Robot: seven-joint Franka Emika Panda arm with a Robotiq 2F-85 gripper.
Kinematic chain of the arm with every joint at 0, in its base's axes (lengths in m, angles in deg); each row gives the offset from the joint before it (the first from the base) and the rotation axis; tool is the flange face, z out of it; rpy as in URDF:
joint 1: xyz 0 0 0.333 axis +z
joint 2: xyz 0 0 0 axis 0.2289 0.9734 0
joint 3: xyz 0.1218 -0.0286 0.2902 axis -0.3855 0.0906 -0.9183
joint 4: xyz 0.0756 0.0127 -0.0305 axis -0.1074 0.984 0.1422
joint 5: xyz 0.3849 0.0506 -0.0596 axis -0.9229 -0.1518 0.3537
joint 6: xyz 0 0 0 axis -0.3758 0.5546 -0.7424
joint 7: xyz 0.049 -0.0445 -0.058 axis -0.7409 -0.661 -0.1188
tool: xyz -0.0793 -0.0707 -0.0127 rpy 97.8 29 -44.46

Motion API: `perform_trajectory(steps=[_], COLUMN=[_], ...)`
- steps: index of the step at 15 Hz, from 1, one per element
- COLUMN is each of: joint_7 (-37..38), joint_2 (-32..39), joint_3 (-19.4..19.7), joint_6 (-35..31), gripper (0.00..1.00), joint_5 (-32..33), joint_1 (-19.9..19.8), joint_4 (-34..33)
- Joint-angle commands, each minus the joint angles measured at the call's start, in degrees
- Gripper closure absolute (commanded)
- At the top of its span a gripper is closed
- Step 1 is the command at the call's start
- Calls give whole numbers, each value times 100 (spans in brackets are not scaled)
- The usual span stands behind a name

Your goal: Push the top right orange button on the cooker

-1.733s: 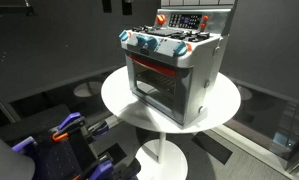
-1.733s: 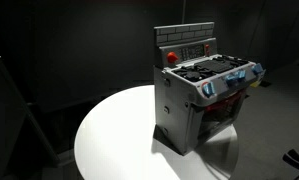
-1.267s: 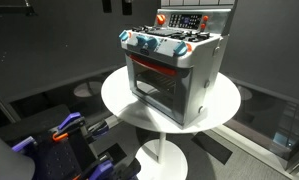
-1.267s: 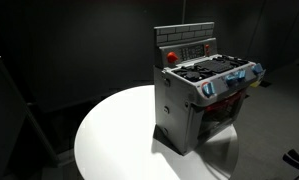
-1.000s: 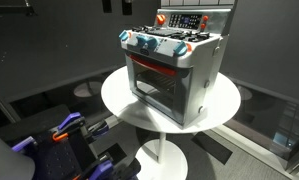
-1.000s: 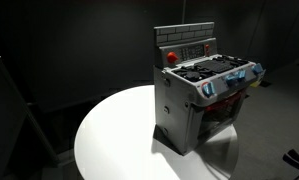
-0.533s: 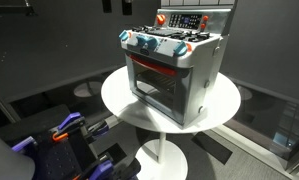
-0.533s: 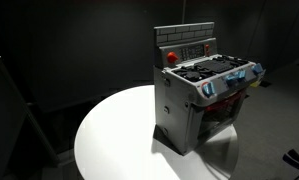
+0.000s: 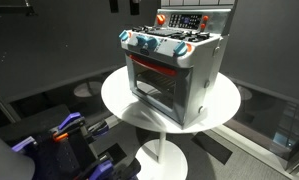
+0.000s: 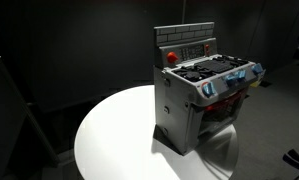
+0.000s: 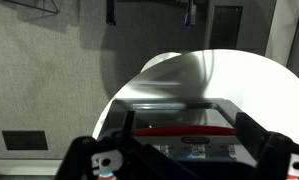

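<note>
A silver toy cooker (image 9: 174,70) with blue and white knobs stands on a round white table (image 9: 119,100); it shows in both exterior views (image 10: 204,95). Its back panel carries an orange button at each end (image 9: 161,19) (image 9: 208,19); one shows as a red-orange dot in an exterior view (image 10: 171,56). Only my gripper's fingertips (image 9: 125,6) show, at the top edge, above and behind the cooker's left end. In the wrist view my gripper (image 11: 189,150) is open and empty, its fingers spread wide on either side of the cooker (image 11: 179,115) below.
Purple and orange equipment (image 9: 64,135) sits low beside the table's pedestal (image 9: 164,155). The floor around is dark. The wrist view shows the table's white top (image 11: 209,75) and a grey carpeted floor with dark rectangular patches (image 11: 19,140).
My gripper's fingertips at the top edge of an exterior view have shifted a little to the right. The cooker has not moved.
</note>
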Motion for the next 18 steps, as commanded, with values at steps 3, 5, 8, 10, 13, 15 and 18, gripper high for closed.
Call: perform_trajectory(steps=[3, 5, 8, 10, 13, 15, 18], joint_7=[84, 132, 254, 384, 672, 883, 1211], joint_2=[641, 849, 1197, 1457, 1853, 2129, 2513], joint_3=[1, -8, -1, -7, -18, -17, -3], joint_6=[-458, -652, -896, -1109, -1492, -1703, -1992], gripper=[0, 0, 0, 0, 0, 0, 0], joint_5=[148, 213, 286, 353, 500, 611, 793], joint_1=[-140, -194, -273, -334, -418, -459, -481], joint_4=[-562, -745, -1059, -1280, -1563, -1752, -2011])
